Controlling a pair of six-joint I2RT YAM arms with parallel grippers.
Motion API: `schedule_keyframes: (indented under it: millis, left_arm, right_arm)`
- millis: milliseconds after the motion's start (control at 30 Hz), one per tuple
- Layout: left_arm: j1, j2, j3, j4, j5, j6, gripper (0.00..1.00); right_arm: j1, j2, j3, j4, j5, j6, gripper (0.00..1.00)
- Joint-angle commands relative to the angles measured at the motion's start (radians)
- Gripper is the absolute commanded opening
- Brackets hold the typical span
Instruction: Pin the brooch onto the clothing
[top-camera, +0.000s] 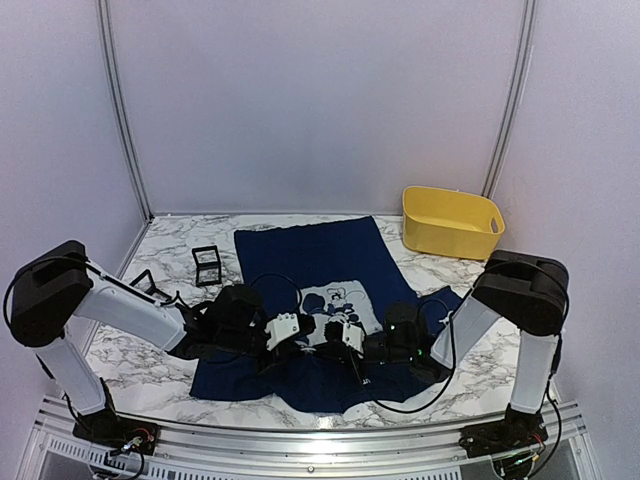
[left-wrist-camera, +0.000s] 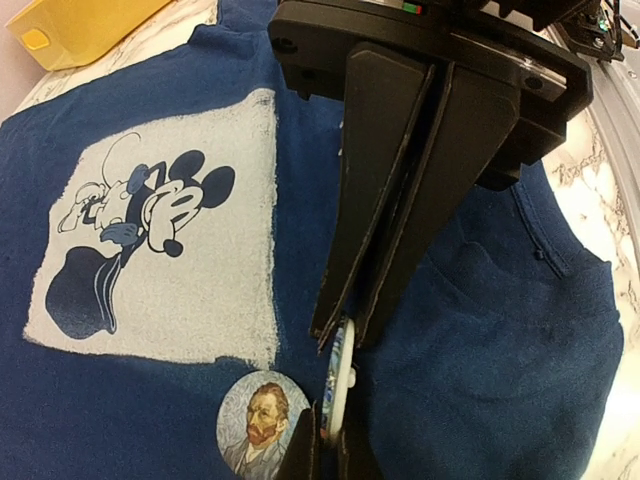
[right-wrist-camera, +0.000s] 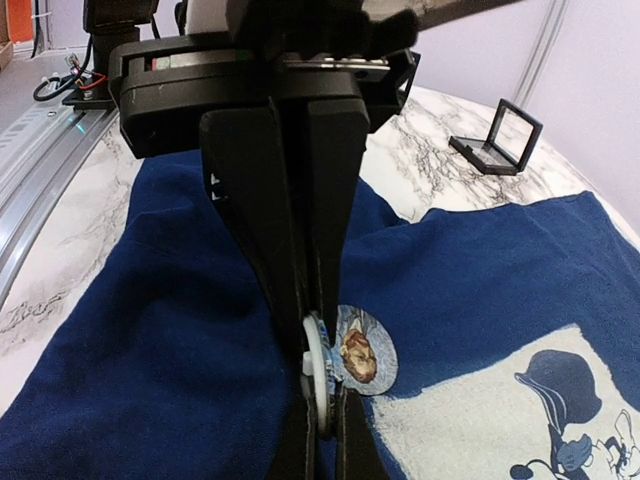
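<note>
The left gripper (right-wrist-camera: 312, 320) and right gripper (left-wrist-camera: 342, 335) both pinch the brooch (left-wrist-camera: 340, 385) edge-on over the T-shirt (top-camera: 310, 250), presumably steadying it for pinning.

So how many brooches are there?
2. A portrait brooch lies flat on the shirt by the print; an edge-on brooch is pinched between the left gripper and right gripper. More may be hidden.

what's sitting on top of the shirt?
Flat by the print: a portrait badge. A disc is held on edge by left gripper and right gripper; its face and any pin are hidden.
</note>
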Motion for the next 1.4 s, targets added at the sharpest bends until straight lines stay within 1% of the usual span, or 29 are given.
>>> schedule_keyframes:
  millis: [0, 100, 167, 267, 367, 433, 533, 600, 633, 700, 767, 933, 1000, 1033, 1067, 1100, 1133, 1200, 1233, 1267, 1300, 1367]
  left_arm:
    - [0.003, -0.014, 0.020, 0.029, 0.034, -0.033, 0.00]
    - [0.003, -0.042, 0.009, 0.023, 0.041, -0.052, 0.00]
    - [0.003, -0.058, 0.001, 0.013, 0.044, -0.065, 0.00]
    - [0.003, -0.070, 0.001, -0.014, 0.048, -0.086, 0.00]
    - [0.003, -0.076, 0.006, -0.034, 0.052, -0.109, 0.00]
    - [0.003, -0.081, 0.008, -0.041, 0.065, -0.121, 0.00]
    - [0.003, -0.092, 0.008, -0.046, 0.077, -0.137, 0.00]
    - [0.003, -0.103, 0.012, -0.051, 0.078, -0.145, 0.00]
    - [0.003, -0.111, 0.013, -0.053, 0.079, -0.147, 0.00]
    - [0.003, -0.120, 0.013, -0.059, 0.087, -0.151, 0.00]
    - [0.003, -0.127, 0.015, -0.067, 0.101, -0.158, 0.00]
    - [0.003, -0.140, 0.017, -0.086, 0.137, -0.175, 0.00]
    - [0.003, -0.143, 0.017, -0.095, 0.134, -0.176, 0.00]
    - [0.003, -0.145, 0.019, -0.102, 0.125, -0.174, 0.00]
    - [0.003, -0.145, 0.019, -0.109, 0.111, -0.171, 0.00]
    - [0.003, -0.143, 0.021, -0.120, 0.099, -0.163, 0.00]
    - [0.003, -0.140, 0.023, -0.132, 0.087, -0.156, 0.00]
    - [0.003, -0.134, 0.030, -0.150, 0.077, -0.137, 0.00]
    - [0.003, -0.132, 0.033, -0.158, 0.075, -0.131, 0.00]
    - [0.003, -0.129, 0.037, -0.163, 0.072, -0.125, 0.00]
    - [0.003, -0.128, 0.039, -0.167, 0.070, -0.119, 0.00]
    - [0.003, -0.125, 0.049, -0.178, 0.066, -0.109, 0.00]
  right_arm:
    - [0.011, -0.016, 0.025, -0.024, -0.044, -0.025, 0.00]
    - [0.007, -0.050, 0.017, -0.080, 0.000, -0.061, 0.08]
    - [0.002, -0.084, 0.014, -0.147, 0.024, -0.083, 0.13]
    - [-0.002, -0.139, 0.001, -0.236, 0.038, -0.088, 0.24]
    - [-0.002, -0.152, -0.028, -0.245, -0.010, -0.059, 0.34]
    - [-0.001, -0.130, -0.030, -0.225, -0.012, -0.020, 0.36]
    - [-0.002, -0.083, -0.018, -0.197, 0.013, 0.012, 0.33]
    - [-0.001, -0.050, -0.008, -0.182, 0.017, 0.025, 0.28]
    - [-0.002, -0.036, -0.003, -0.181, 0.026, 0.033, 0.23]
    - [-0.007, -0.019, 0.006, -0.187, 0.047, 0.052, 0.08]
    - [-0.011, -0.010, 0.009, -0.195, 0.056, 0.056, 0.01]
    - [-0.025, 0.006, 0.039, -0.275, 0.090, 0.064, 0.00]
    - [-0.027, 0.001, 0.034, -0.269, 0.083, 0.064, 0.00]
    - [-0.029, -0.005, 0.030, -0.270, 0.076, 0.058, 0.02]
    - [-0.031, -0.016, 0.031, -0.278, 0.069, 0.052, 0.11]
    - [-0.034, -0.033, 0.035, -0.298, 0.052, 0.048, 0.24]
    - [-0.045, -0.053, 0.042, -0.322, 0.017, 0.047, 0.35]
    - [-0.072, -0.103, 0.059, -0.360, -0.064, 0.075, 0.53]
    - [-0.081, -0.127, 0.065, -0.369, -0.100, 0.085, 0.74]
    - [-0.087, -0.149, 0.070, -0.384, -0.137, 0.084, 0.92]
    - [-0.087, -0.166, 0.077, -0.402, -0.166, 0.076, 0.96]
    - [-0.088, -0.184, 0.090, -0.427, -0.237, 0.060, 0.97]
